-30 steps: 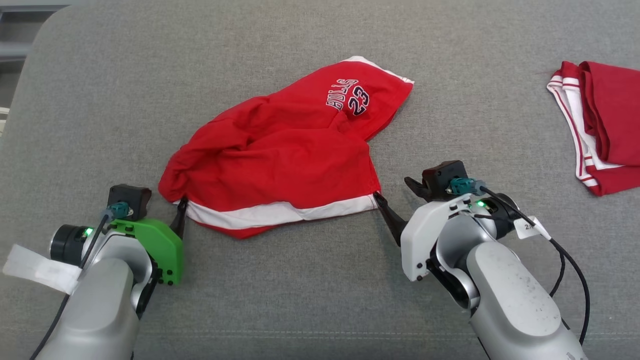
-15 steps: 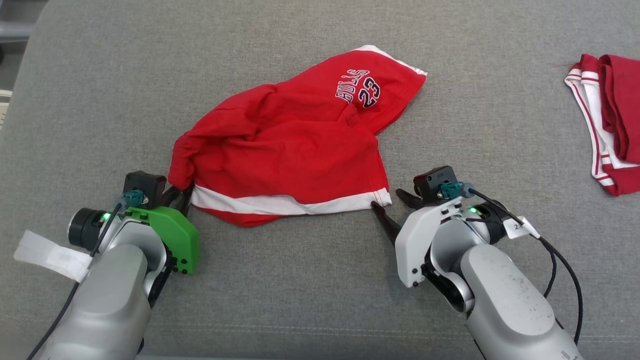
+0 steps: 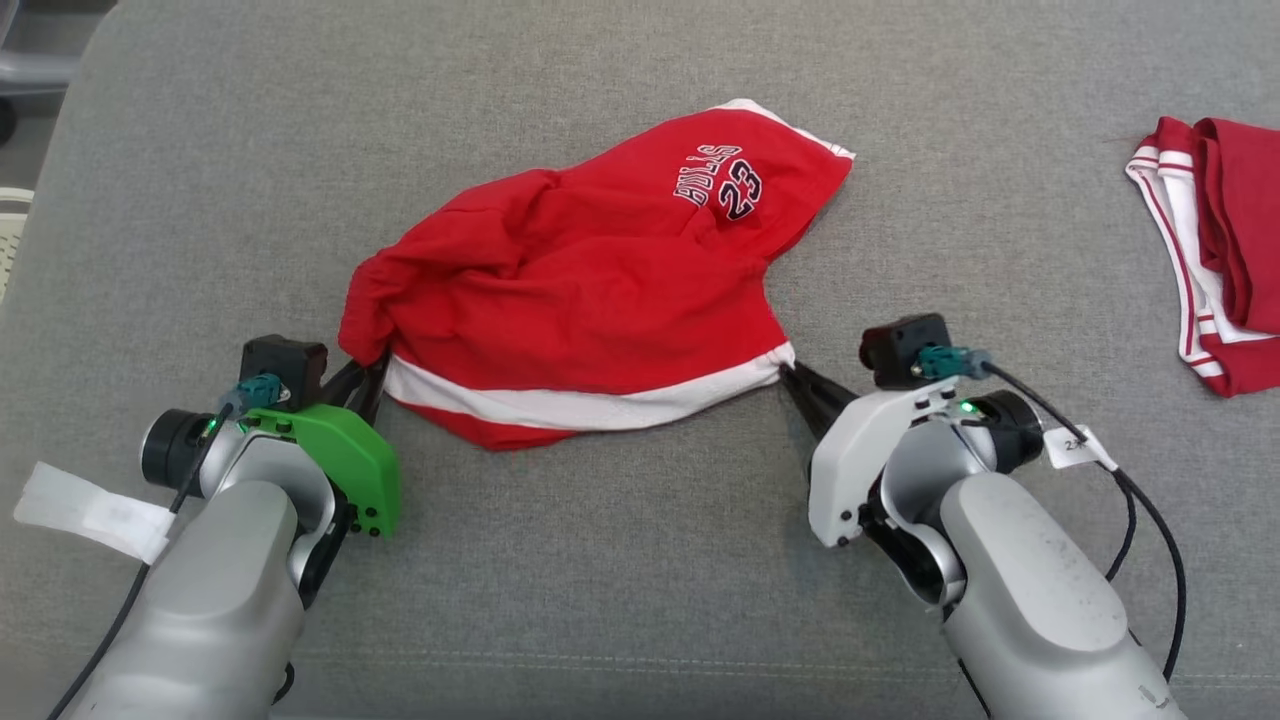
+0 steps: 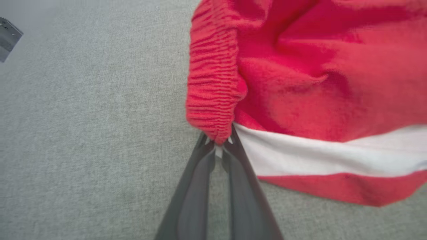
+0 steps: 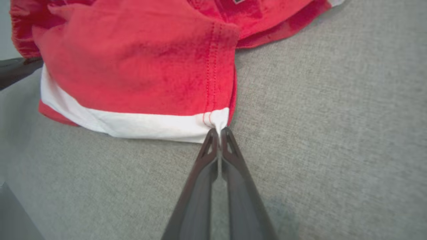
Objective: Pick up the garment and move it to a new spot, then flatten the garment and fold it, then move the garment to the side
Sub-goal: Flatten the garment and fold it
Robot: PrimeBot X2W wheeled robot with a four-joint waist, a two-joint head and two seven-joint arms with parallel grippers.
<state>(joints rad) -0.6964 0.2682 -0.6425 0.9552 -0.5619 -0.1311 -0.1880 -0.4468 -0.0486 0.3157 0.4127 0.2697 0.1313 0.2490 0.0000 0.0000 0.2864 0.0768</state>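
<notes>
Fingers [image 4: 195, 186] of left gripper [image 4: 218, 143] and right gripper [image 5: 218, 133] pinched on garment [image 3: 600, 290] corners

A grey upholstered cushion [image 3: 600, 560] spreads wide, its far left corner rounded, with a stitched seam [image 3: 620, 657] running along its near edge. At its right edge lies a striped red garment [image 3: 1225, 250], white-trimmed, loosely folded and partly cut off from sight.
</notes>
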